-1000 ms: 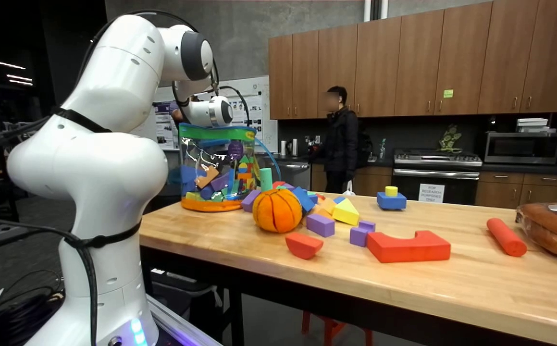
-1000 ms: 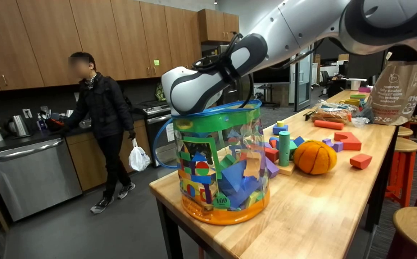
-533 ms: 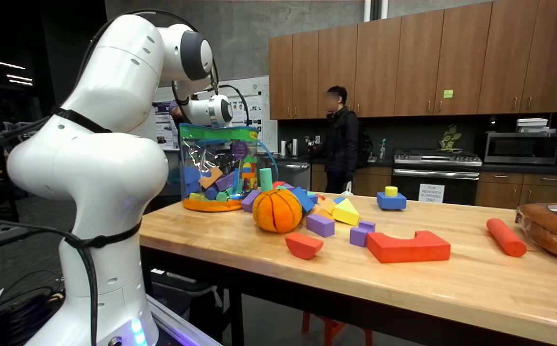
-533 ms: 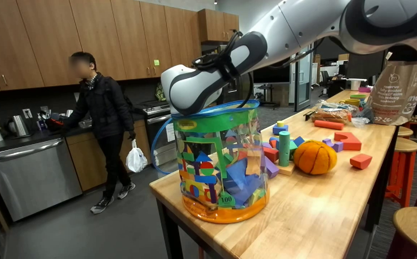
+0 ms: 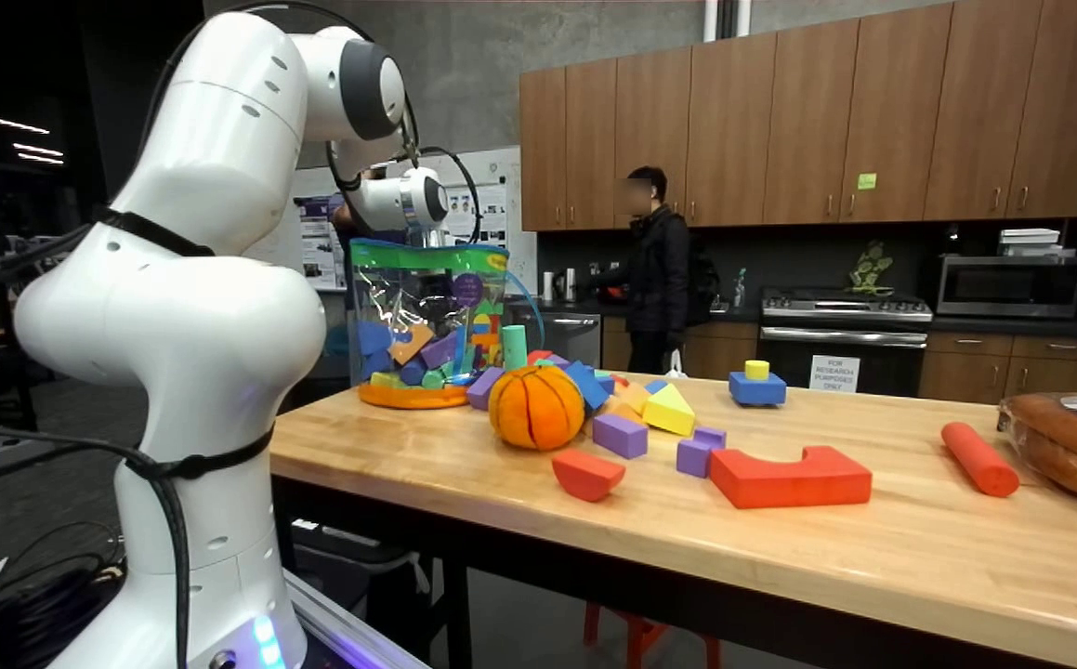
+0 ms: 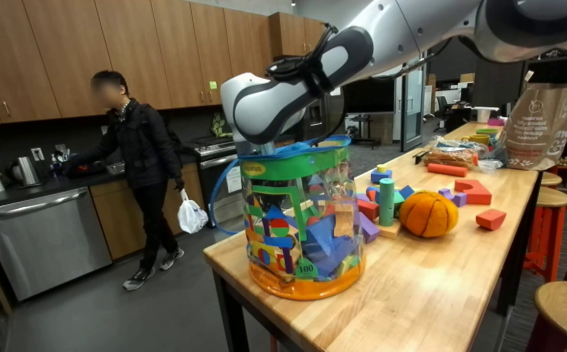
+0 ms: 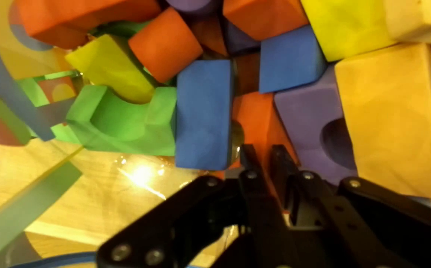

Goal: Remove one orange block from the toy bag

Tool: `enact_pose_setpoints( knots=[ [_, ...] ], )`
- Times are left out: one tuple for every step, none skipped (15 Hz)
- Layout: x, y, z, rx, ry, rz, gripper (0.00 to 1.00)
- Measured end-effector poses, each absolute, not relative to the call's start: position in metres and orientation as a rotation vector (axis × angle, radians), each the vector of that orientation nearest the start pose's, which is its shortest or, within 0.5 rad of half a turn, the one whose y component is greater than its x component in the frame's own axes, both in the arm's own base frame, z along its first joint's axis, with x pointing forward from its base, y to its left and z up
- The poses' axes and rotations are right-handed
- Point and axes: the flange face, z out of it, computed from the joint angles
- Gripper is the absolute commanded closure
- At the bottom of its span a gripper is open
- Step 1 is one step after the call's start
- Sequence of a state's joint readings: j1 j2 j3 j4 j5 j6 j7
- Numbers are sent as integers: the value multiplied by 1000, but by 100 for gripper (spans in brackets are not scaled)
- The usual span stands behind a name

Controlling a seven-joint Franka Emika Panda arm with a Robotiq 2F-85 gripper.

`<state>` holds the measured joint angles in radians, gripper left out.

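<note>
Orange block (image 7: 260, 123): not yet out, left of purple block (image 7: 304, 111) in wrist view
Fingers (image 7: 248, 158): narrow, at it; whether holding, you cannot tell
Toy bag (image 6: 293, 168): your lifting-out remains

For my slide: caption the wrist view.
Black two-fingered gripper at an angular orange block inside a clear plastic bag; grip unclear.
</note>
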<state>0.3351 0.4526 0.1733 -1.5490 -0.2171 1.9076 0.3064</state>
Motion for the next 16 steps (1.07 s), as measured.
enact_pose_setpoints(
  knots=[
    [600,299,396,-3265,-445,23,96],
    [597,298,407,-3270,-449,-4,96],
    [594,296,418,-3275,-452,-30,96],
    [590,294,429,-3283,-455,-59,96],
    [587,292,440,-3292,-454,-89,96],
    [583,289,451,-3304,-451,-122,96],
    [579,286,461,-3316,-448,-154,96],
    [575,284,471,-3328,-442,-187,96],
    [571,281,480,-3339,-434,-218,96],
    [567,278,488,-3350,-421,-251,96],
    [562,276,497,-3360,-408,-284,96],
    [558,273,505,-3367,-391,-318,96],
    [554,271,512,-3374,-376,-357,96],
    [550,269,520,-3379,-364,-399,96],
    [545,267,529,-3383,-353,-444,96],
    [540,266,537,-3387,-343,-490,96]
  ],
)
